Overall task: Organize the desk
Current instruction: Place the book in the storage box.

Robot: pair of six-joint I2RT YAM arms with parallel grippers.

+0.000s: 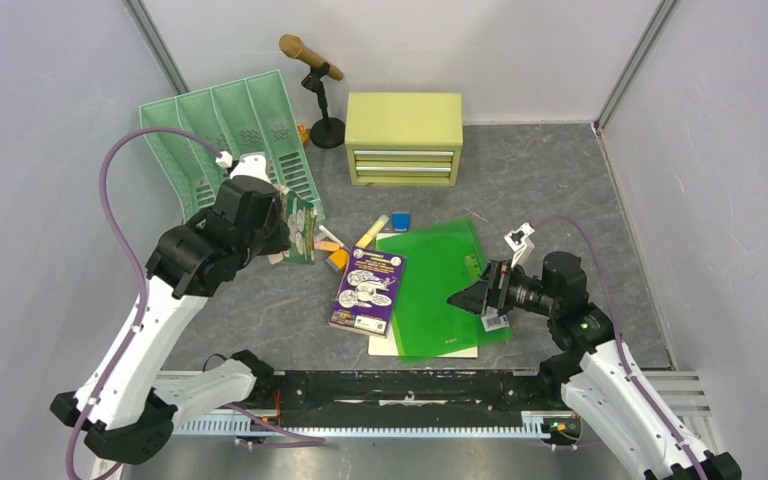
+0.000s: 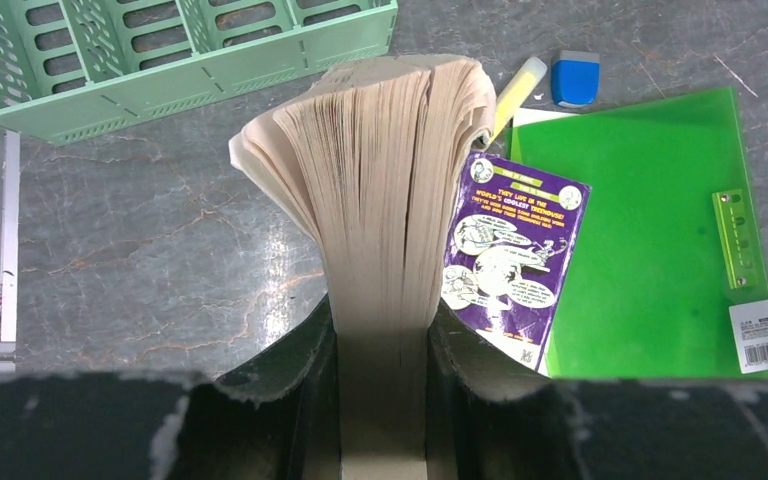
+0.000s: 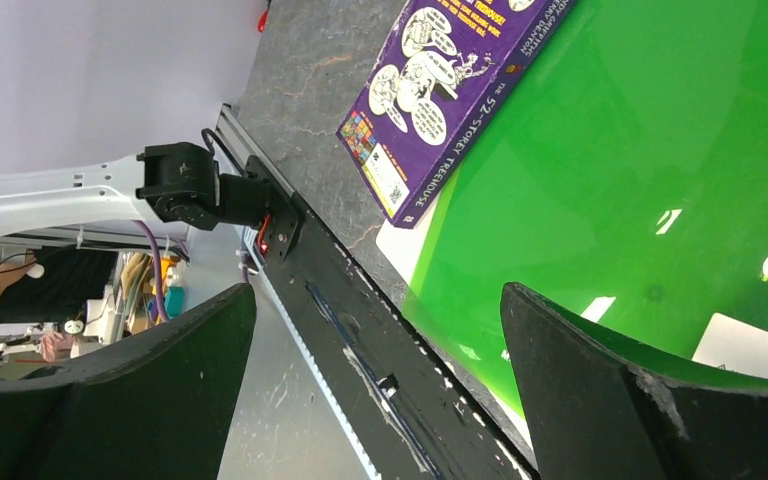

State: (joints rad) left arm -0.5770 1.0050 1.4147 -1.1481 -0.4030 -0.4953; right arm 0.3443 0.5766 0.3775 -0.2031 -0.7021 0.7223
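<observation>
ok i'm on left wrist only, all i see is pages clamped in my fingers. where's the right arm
observer: The right gripper hangs over the near right part of the green folder.
operator: open or shut
observer: Open. The right wrist view shows its jaws spread wide with nothing between them.
operator: what's further back, out of my frame
observer: Beyond the book you hold, a yellow-green cabinet stands at the back wall with both drawers shut.
</observation>
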